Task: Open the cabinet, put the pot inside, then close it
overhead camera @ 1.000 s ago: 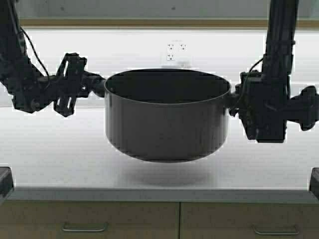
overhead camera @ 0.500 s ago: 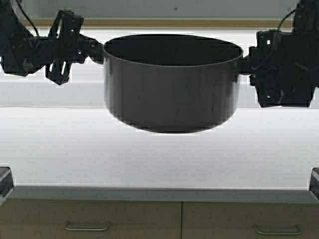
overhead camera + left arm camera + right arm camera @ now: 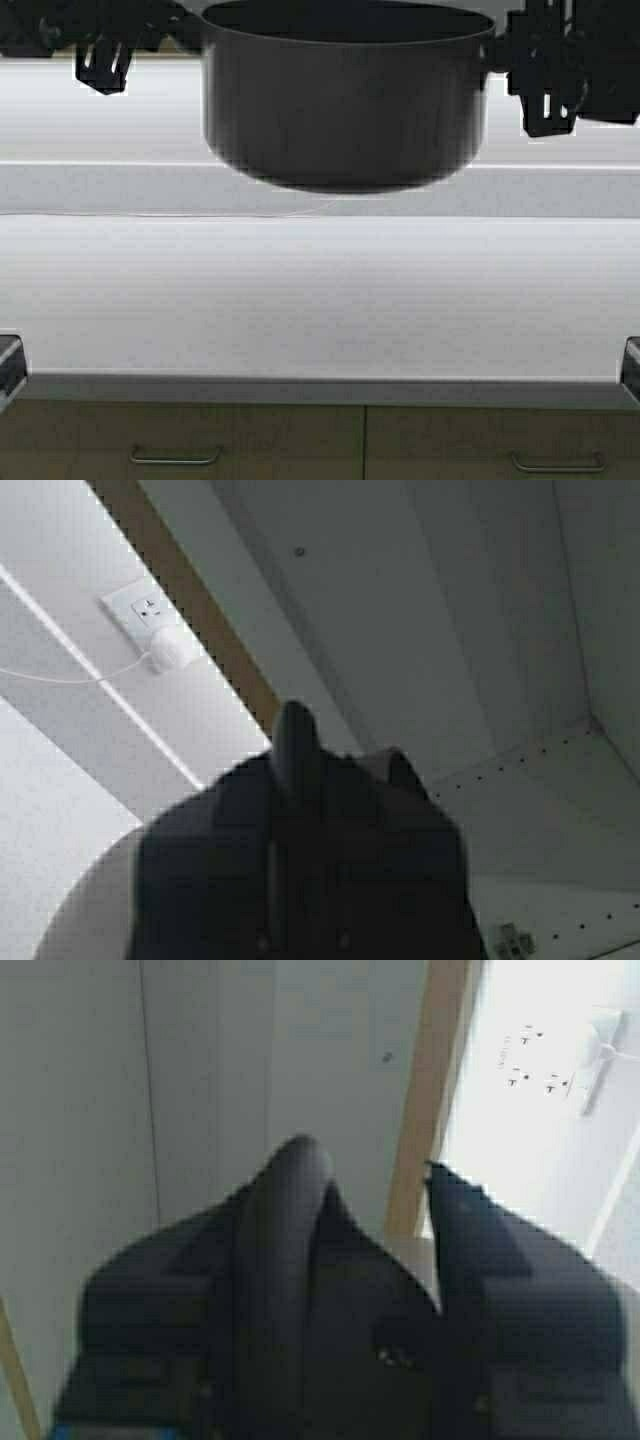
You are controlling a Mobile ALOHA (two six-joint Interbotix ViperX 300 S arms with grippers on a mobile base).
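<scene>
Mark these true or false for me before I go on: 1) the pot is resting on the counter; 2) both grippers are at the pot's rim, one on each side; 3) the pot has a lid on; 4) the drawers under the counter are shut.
1) False. The pot hangs in the air, clear of the white counter.
2) True. The left gripper is at the pot's left side and the right gripper at its right side, at rim height.
3) False. No lid; the dark open mouth shows at the top of the high view.
4) True. Both drawers sit flush below the counter's edge.
</scene>
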